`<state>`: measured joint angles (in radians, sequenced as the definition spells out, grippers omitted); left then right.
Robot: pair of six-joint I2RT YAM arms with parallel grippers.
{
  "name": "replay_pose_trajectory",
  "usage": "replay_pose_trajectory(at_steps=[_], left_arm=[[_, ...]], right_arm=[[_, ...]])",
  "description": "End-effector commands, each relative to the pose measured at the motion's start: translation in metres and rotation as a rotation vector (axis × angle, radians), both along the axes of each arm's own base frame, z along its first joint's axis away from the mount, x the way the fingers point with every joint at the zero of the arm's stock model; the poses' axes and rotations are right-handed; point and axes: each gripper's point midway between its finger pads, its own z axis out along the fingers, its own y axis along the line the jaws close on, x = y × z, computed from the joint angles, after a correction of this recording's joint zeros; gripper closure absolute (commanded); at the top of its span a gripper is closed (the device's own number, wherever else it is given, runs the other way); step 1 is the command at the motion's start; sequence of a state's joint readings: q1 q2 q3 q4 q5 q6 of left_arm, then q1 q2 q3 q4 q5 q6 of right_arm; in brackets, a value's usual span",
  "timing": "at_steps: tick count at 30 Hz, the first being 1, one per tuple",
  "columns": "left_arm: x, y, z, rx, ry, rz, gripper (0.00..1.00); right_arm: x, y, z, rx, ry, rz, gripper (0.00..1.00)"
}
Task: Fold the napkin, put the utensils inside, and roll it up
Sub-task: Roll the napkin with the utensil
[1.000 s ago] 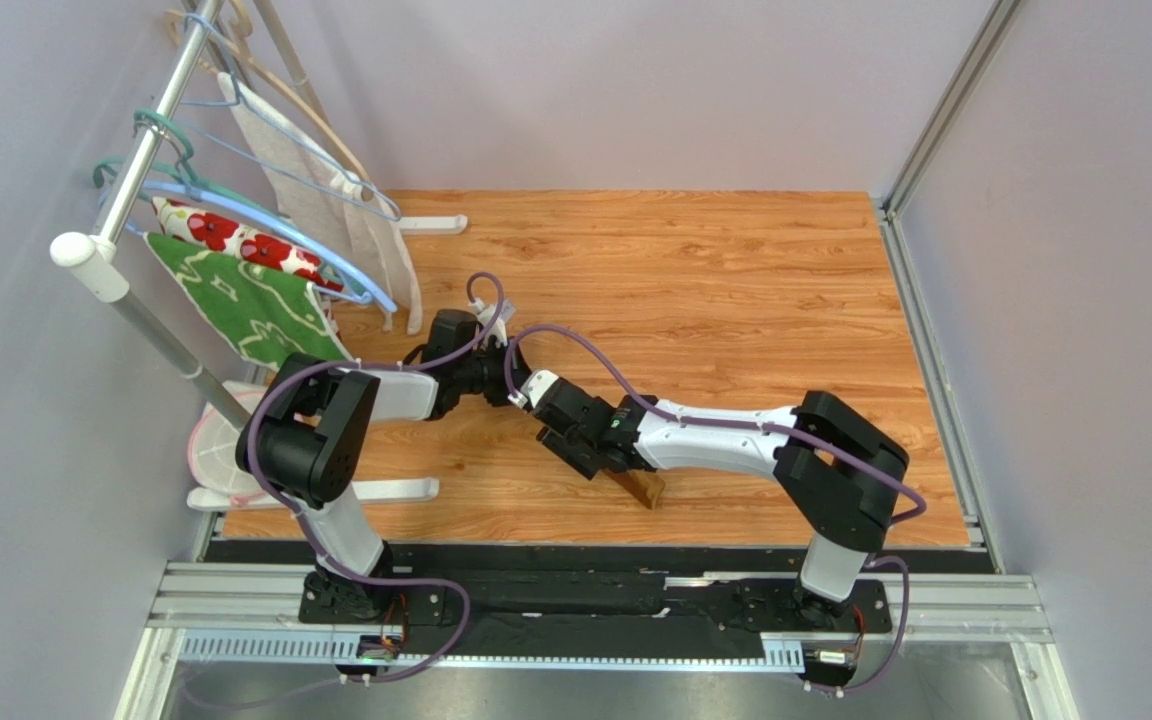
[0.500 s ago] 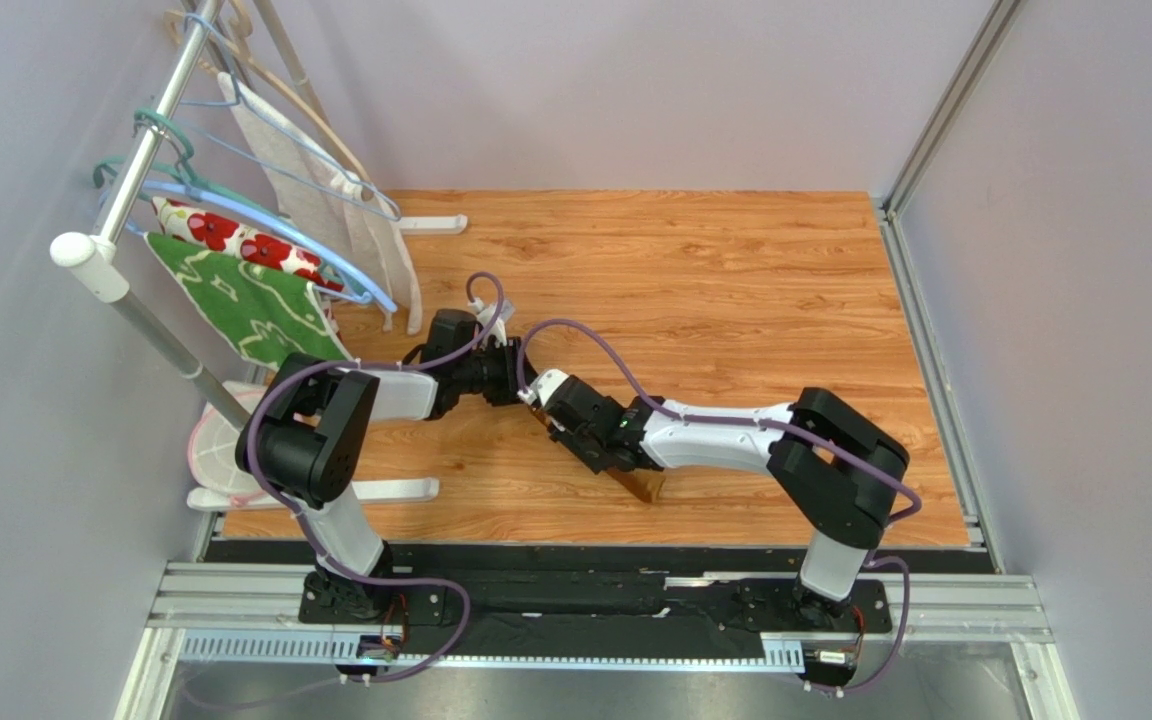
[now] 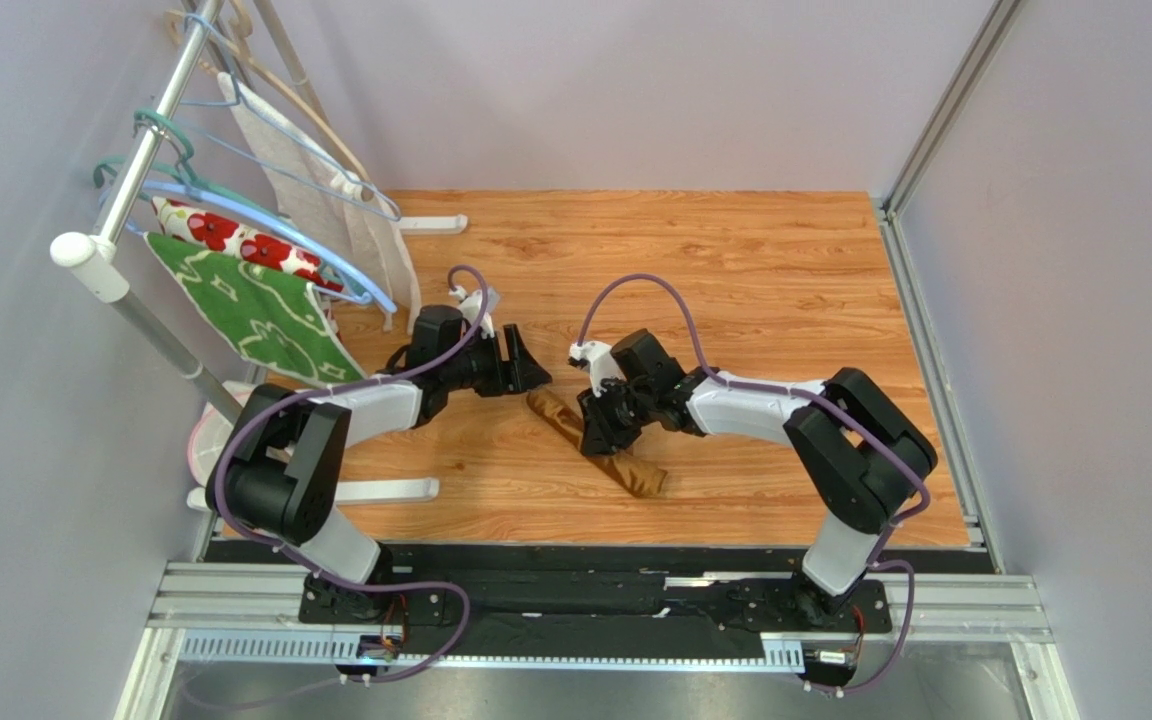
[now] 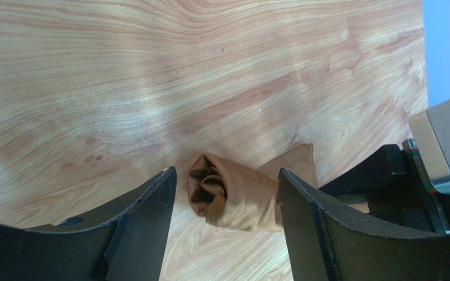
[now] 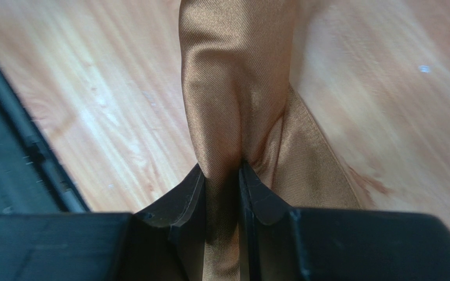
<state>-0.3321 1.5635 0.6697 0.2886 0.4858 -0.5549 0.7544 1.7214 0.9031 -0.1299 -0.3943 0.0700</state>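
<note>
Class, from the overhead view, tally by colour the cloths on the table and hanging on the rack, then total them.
Golden-brown napkin: 1
Green leaf-patterned cloth: 1
White cloth with red flowers: 1
Pale lined cloth: 1
Total: 4

You have a wooden table. The rolled napkin lies near its middle. A rack stands on its left.
</note>
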Motion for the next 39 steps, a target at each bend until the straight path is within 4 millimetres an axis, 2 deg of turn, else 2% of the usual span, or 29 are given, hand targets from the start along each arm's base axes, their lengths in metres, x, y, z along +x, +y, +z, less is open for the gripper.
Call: replay_pose_trajectory(at_steps=[1, 8, 15, 17, 20, 21, 22, 23, 24, 27, 28, 29, 33, 36, 39], left_arm=[[0.004, -0.001, 0.001, -0.004, -0.025, -0.013, 0.28], [0.003, -0.004, -0.003, -0.014, -0.002, -0.023, 0.36], [0.002, -0.011, -0.010, -0.044, 0.035, -0.051, 0.37], [0.000, -0.014, -0.013, -0.060, 0.052, -0.061, 0.43], [0.000, -0.015, -0.016, -0.062, 0.064, -0.064, 0.59], [0.000, -0.015, -0.016, -0.063, 0.066, -0.066, 0.75], [0.000, -0.015, -0.019, -0.062, 0.076, -0.066, 0.83], [-0.001, -0.016, -0.019, -0.067, 0.077, -0.071, 0.97], [0.000, -0.016, -0.019, -0.066, 0.081, -0.071, 1.00], [-0.001, -0.016, -0.023, -0.062, 0.097, -0.074, 1.00], [-0.001, -0.016, -0.024, -0.061, 0.102, -0.075, 1.00], [-0.001, -0.016, -0.025, -0.060, 0.108, -0.076, 1.00], [0.000, -0.017, -0.026, -0.058, 0.115, -0.079, 1.00], [-0.001, -0.017, -0.028, -0.057, 0.123, -0.080, 1.00], [-0.002, -0.017, -0.029, -0.054, 0.125, -0.081, 1.00]], right_arm=[[-0.040, -0.006, -0.020, 0.077, 0.265, 0.066, 0.85], [-0.024, -0.008, -0.020, 0.135, 0.322, 0.041, 0.86], [-0.021, -0.007, -0.024, 0.159, 0.374, 0.046, 0.86], [-0.019, -0.008, -0.026, 0.159, 0.379, 0.042, 0.86], [-0.014, -0.009, -0.023, 0.163, 0.374, 0.025, 0.81], [-0.011, -0.009, -0.021, 0.157, 0.363, 0.020, 0.79], [-0.009, -0.009, -0.017, 0.147, 0.362, 0.016, 0.70], [-0.005, -0.009, -0.009, 0.146, 0.341, 0.012, 0.65], [-0.002, -0.010, -0.006, 0.130, 0.323, 0.001, 0.58], [0.009, -0.011, 0.019, 0.103, 0.244, -0.015, 0.45], [0.009, -0.012, 0.025, 0.086, 0.233, -0.020, 0.43], [0.020, -0.012, 0.041, 0.079, 0.163, -0.039, 0.42], [0.026, -0.003, 0.072, 0.015, -0.010, -0.051, 0.37], [0.022, 0.004, 0.079, -0.085, -0.157, -0.033, 0.37], [0.013, 0.013, 0.074, -0.177, -0.258, -0.019, 0.37]])
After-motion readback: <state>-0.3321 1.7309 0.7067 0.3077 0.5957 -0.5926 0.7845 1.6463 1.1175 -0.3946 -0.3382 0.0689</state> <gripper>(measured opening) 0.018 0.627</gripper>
